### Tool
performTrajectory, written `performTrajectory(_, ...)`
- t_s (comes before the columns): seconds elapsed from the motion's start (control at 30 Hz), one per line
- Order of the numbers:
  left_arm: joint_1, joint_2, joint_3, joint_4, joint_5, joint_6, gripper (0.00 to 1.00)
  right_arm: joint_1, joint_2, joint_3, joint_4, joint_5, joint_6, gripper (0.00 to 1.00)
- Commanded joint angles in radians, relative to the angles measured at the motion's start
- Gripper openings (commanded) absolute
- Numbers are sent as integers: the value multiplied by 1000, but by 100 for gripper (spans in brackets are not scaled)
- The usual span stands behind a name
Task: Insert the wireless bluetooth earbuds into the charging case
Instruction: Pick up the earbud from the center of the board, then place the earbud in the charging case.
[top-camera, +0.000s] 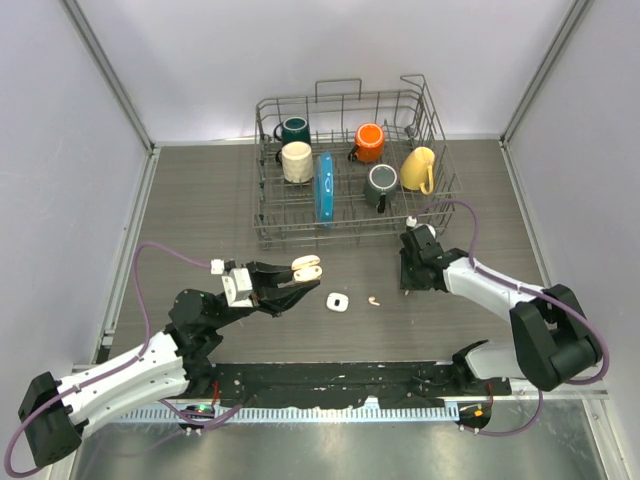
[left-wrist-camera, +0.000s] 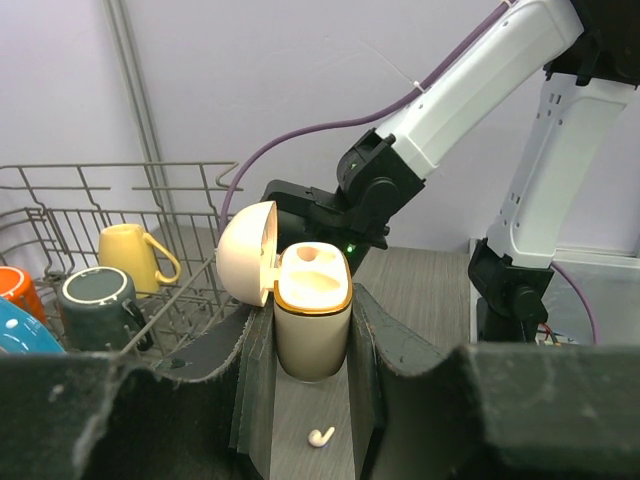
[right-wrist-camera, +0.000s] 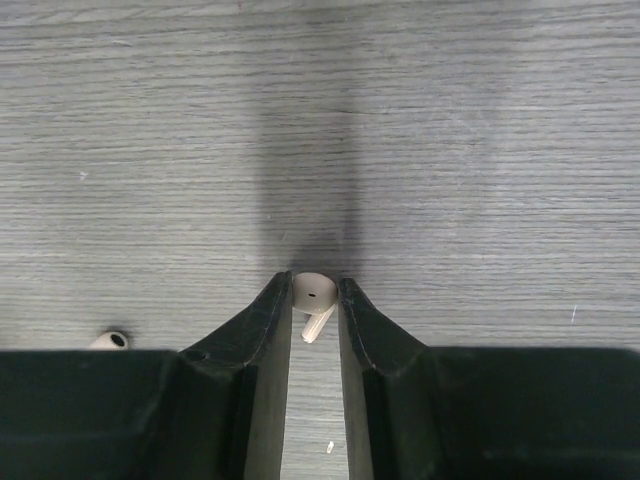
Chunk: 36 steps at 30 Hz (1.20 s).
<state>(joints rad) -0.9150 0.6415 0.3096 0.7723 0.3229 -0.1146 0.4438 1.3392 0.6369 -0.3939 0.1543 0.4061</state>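
Observation:
My left gripper (top-camera: 296, 277) is shut on the cream charging case (top-camera: 306, 268), held upright above the table. In the left wrist view the case (left-wrist-camera: 312, 335) sits between the fingers with its lid (left-wrist-camera: 246, 252) swung open to the left. One earbud (left-wrist-camera: 320, 436) lies on the table below it, also seen in the top view (top-camera: 374, 299). My right gripper (right-wrist-camera: 314, 292) is shut on another earbud (right-wrist-camera: 312, 291), stem pointing back between the fingers. In the top view the right gripper (top-camera: 406, 278) is low over the table, right of the case.
A wire dish rack (top-camera: 262, 235) with several mugs and a blue plate (top-camera: 324, 187) stands at the back. A small white rounded piece (top-camera: 337, 302) lies between the grippers. The loose earbud lies left of the right fingers.

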Motion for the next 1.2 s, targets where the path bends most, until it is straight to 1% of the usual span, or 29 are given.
performTrajectory(0.0,-2,0,3,22,-25,15,0,4,-98,7,36,-10,-3,10)
performTrajectory(0.1,-2,6,10,4,-36,18,0,35,-219,18,52,19,-10,7)
performTrajectory(0.13,-2,10,16,-2,-50,18,0,48,-285,24,50,43,-13,5)
performTrajectory(0.17,-2,17,19,-11,-54,21,0,67,-314,33,49,69,-19,5)
performTrajectory(0.2,-2,21,20,-13,-58,20,0,119,-343,53,47,130,-30,4)
performTrajectory(0.33,-2,44,29,-7,-74,12,0,261,-466,101,55,272,-59,3)
performTrajectory(0.4,-2,59,31,2,-90,6,0,306,-514,125,75,306,-69,1)
performTrajectory(0.43,-2,66,32,5,-93,4,0,347,-523,133,84,323,-70,1)
performTrajectory(0.47,-4,69,36,8,-97,3,0,363,-538,154,102,323,-72,1)
performTrajectory(0.63,-2,92,43,15,-105,0,0,486,-534,224,159,370,-105,1)
performTrajectory(0.67,-2,95,45,15,-105,-2,0,536,-532,242,188,396,-113,1)
performTrajectory(0.73,-2,102,46,12,-107,-2,0,588,-520,259,223,425,-141,1)
performTrajectory(0.77,-2,103,49,13,-105,-2,0,634,-514,273,260,441,-153,1)
performTrajectory(0.87,-2,109,51,13,-108,-3,0,713,-480,299,331,508,-213,1)
performTrajectory(0.9,-2,112,51,13,-107,-5,0,763,-473,302,349,543,-228,1)
performTrajectory(0.97,-2,115,52,16,-110,-7,0,808,-448,308,389,570,-268,1)
performTrajectory(1.0,-2,115,54,18,-108,-8,0,838,-439,305,435,583,-279,1)
performTrajectory(1.17,-2,122,59,18,-114,-11,0,898,-411,274,552,626,-314,1)
